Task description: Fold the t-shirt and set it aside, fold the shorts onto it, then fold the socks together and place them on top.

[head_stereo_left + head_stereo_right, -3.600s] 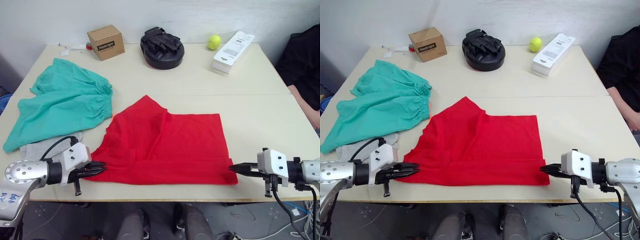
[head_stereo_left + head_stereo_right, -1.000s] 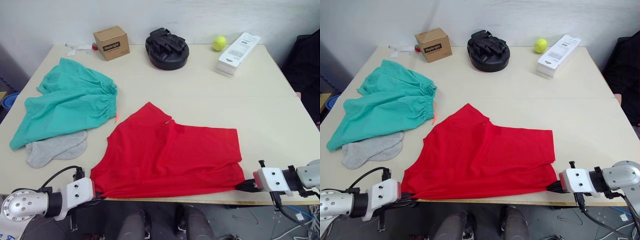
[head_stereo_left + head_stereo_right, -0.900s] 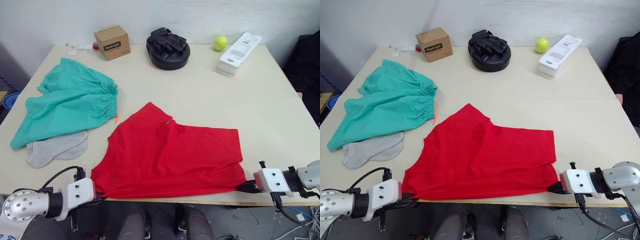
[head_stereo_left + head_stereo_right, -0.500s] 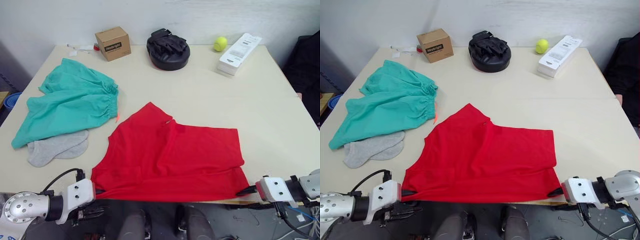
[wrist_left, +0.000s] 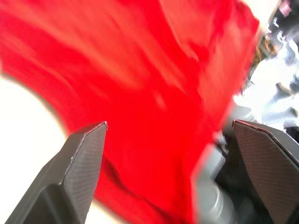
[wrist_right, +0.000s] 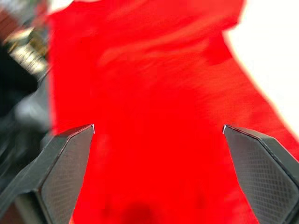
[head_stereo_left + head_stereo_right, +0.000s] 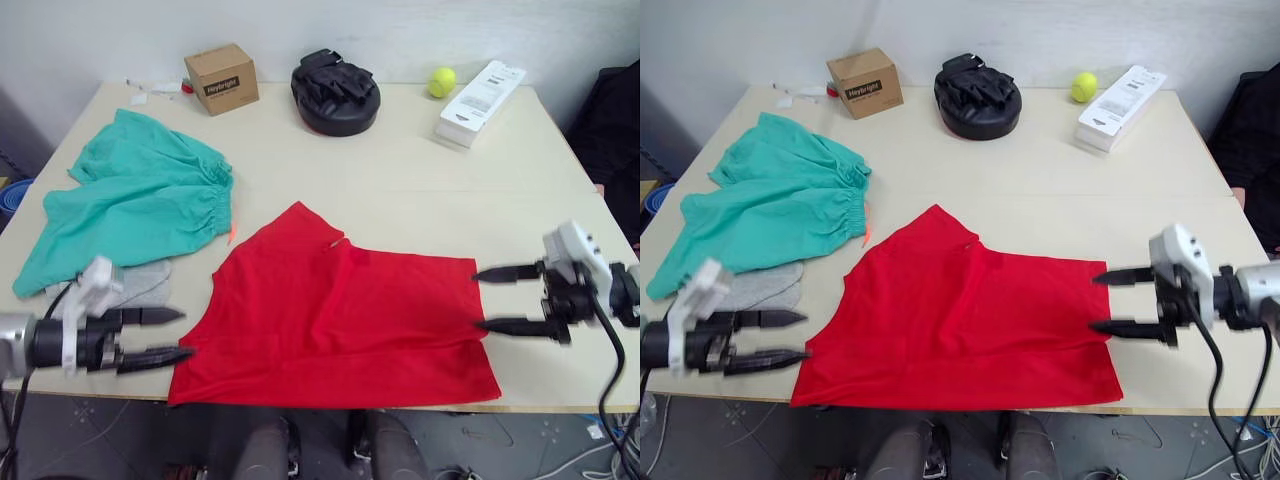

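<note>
From the left eye view, the t-shirt [image 7: 340, 315] lies flat at the worktop's [image 7: 400, 170] near edge. The shorts [image 7: 130, 205] lie toward the left edge, with the socks [image 7: 140, 285] tucked beside them. The left pincer [image 7: 172, 334] gapes wide, empty, just off the shirt's near left corner. The right pincer [image 7: 482, 299] gapes wide at the shirt's right edge.

In the left wrist view, red cloth [image 5: 154, 93] lies between the spread fingers [image 5: 84, 158].

In the right wrist view, the same holds.

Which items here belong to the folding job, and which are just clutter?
Job: t-shirt, shorts, socks.
Clutter: cardboard box, black padded mitt, tennis ball, white packet.
</note>
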Motion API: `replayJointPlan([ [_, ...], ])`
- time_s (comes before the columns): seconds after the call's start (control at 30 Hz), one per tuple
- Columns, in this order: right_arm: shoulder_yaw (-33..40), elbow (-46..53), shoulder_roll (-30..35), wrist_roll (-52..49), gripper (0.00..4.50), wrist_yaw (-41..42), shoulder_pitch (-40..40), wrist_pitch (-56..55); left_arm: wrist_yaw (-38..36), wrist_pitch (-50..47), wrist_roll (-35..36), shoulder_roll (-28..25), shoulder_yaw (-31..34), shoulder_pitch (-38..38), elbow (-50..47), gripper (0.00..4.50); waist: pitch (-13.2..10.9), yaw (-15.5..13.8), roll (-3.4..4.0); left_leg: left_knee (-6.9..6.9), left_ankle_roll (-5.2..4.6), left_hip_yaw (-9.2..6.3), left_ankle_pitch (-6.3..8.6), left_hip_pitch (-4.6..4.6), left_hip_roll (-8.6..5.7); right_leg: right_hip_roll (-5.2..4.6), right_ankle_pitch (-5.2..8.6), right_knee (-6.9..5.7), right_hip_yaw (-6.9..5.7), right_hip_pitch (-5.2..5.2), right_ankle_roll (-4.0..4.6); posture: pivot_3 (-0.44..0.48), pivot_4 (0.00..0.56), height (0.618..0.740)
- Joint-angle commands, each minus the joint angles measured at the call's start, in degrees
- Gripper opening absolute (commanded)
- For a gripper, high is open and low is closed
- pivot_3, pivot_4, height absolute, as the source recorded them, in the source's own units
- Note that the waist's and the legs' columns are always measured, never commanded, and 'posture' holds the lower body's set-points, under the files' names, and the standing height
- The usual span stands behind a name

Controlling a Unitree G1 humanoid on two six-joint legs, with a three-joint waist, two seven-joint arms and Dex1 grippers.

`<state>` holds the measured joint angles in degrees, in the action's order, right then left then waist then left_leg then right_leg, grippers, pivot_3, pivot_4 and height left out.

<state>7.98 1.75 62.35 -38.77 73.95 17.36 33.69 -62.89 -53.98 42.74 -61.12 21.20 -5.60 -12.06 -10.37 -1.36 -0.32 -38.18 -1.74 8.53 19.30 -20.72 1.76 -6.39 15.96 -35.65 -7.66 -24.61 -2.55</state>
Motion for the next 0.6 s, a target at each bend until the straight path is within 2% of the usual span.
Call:
replayJointPlan([
  [0.03, -3.5, -7.2, -4.1, 4.3, 4.47, -6.0, 7.8, 3.5, 7.4, -2.3, -5.2, 4.1, -8.8, -15.1, 10.9, 4.5, 0.0, 0.1, 0.0, -0.02, -0.01, 0.01, -0.04, -0.07, -0.03, 0.0, -0.04, -0.03, 0.01, -0.06, -0.06, 0.0, 0.15, 0.74],
  [0.13, -6.2, -13.5, -7.1, 8.2, 4.47, -8.3, 13.6, 4.6, 8.4, -0.3, -10.5, 7.9, -15.8, -25.3, 19.8, 4.5, 0.0, 0.2, -0.02, -0.13, -0.06, 0.08, -0.11, -0.27, -0.11, 0.0, -0.11, -0.11, -0.02, -0.14, -0.17, 0.0, 0.15, 0.74],
  [0.33, -12.0, -22.8, -9.4, 17.0, 4.47, -8.0, 19.4, 1.7, 5.1, 8.8, -20.2, 15.9, -26.2, -39.0, 37.4, 4.5, 0.0, 0.8, -0.04, -0.69, -0.11, 0.26, -0.17, -0.94, 0.0, 0.46, -0.17, -0.36, 0.0, -0.63, -0.29, 0.0, 0.15, 0.74],
  [0.6, -15.2, -32.4, -13.6, 24.9, 4.47, -8.7, 24.2, -2.7, 5.0, 17.1, -27.5, 23.4, -28.3, -47.7, 54.6, 4.5, 0.0, 2.0, -0.09, -1.09, -0.25, 0.31, -0.24, -1.19, 0.01, 0.63, -0.33, -0.39, 0.17, -0.81, -0.53, 0.0, 0.15, 0.74],
])
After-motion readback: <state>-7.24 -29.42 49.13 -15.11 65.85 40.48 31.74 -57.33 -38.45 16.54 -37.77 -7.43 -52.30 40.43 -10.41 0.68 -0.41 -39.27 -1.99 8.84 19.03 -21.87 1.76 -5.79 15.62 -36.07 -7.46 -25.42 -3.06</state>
